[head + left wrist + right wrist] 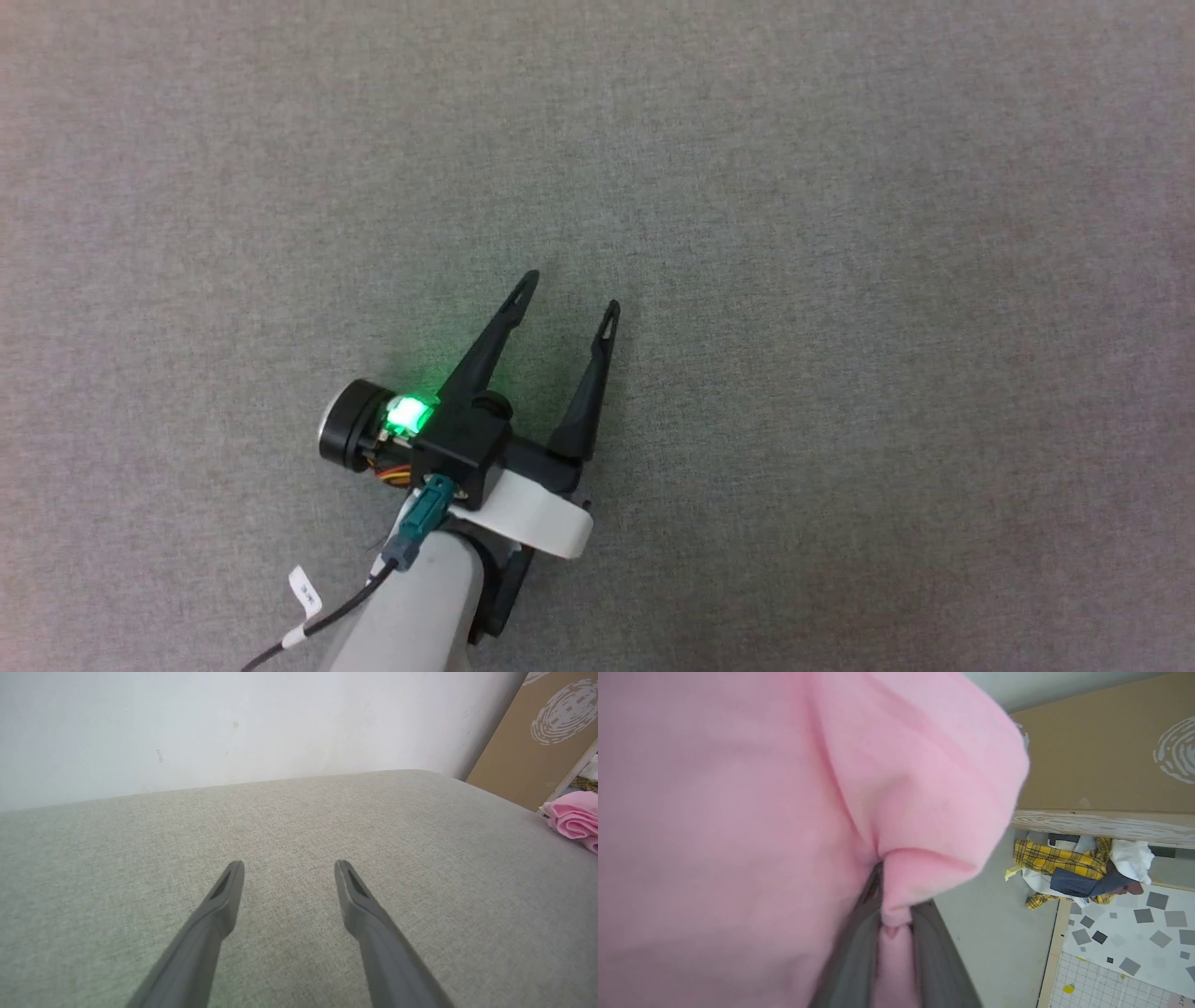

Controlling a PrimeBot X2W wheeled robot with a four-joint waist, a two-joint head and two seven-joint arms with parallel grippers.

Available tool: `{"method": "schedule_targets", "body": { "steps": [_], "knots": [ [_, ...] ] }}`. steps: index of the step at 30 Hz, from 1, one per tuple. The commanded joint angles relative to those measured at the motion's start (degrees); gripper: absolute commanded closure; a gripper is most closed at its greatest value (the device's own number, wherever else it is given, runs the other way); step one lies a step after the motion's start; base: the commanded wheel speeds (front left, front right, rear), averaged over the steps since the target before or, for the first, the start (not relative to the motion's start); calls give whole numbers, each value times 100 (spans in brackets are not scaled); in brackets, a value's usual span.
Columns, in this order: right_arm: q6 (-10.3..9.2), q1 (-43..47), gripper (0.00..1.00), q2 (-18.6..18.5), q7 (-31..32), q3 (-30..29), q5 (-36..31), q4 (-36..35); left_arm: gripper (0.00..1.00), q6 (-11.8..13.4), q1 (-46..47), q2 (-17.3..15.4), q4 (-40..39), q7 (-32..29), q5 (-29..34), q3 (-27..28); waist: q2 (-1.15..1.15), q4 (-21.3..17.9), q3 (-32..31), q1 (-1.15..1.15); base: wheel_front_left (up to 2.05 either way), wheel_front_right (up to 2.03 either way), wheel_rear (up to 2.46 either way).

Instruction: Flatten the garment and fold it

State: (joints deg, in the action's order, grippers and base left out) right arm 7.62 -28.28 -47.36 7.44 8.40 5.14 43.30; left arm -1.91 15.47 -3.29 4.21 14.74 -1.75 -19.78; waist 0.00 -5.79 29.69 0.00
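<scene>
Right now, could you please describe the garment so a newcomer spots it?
Find the broad grey fabric-covered surface and the brown cardboard panel beside it. The folded light-pink soft-fabric garment is pinched in the right gripper there, plain pink unlike the yellow plaid cloth nearby.

It looked like a robot test lab: a grey cloth-topped table (299,812) against a bare white wall (187,728), cardboard (1101,756), heaped spare clothes (1069,868), a gridded mat (1125,952).

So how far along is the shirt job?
Nearly finished. Done: the right claw is shut on a pinch of the pink garment. In hand: the fabric is folded into a layered bundle. Left: the left claw stands open over the grey surface; letting go of the folded garment is to come.
</scene>
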Motion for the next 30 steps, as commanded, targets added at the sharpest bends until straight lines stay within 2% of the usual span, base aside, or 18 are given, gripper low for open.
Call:
{"method": "schedule_targets", "body": {
  "steps": [1, 7, 12, 16, 21, 30],
  "knots": [
    [-13, -115, 0, 73, -68, -89, -73, 81, 0, 30, 30, -39, 48, 26, 17, 36, 0, -25, -170, 0, 0, 0, 0],
    [-13, -242, 0, 191, -153, -223, -106, 78, 0, 92, -190, -17, 75, 26, -90, 69, 0, -94, -818, 0, 0, 0, 0],
    [-13, -421, 0, 325, -316, -357, 42, -456, 0, 185, -516, -4, 65, 26, -206, 239, 0, -141, -1475, 0, 0, 0, 0],
    [-13, -411, 0, 562, -520, -495, 214, -1158, 0, 266, -743, 2, -12, 26, -314, 507, 0, -98, -1905, 0, 0, 0, 0],
    [-13, -187, 0, 1181, -792, -865, 285, -2248, 0, 311, -990, 6, -196, 26, -430, 887, 0, 2, -2304, 0, 0, 0, 0],
    [-13, 944, 0, 2665, -1174, -1447, 258, -3893, 0, 347, -1412, 16, -348, 26, -506, 1355, 0, 229, -2735, 0, 0, 0, 0]
  ]
}}
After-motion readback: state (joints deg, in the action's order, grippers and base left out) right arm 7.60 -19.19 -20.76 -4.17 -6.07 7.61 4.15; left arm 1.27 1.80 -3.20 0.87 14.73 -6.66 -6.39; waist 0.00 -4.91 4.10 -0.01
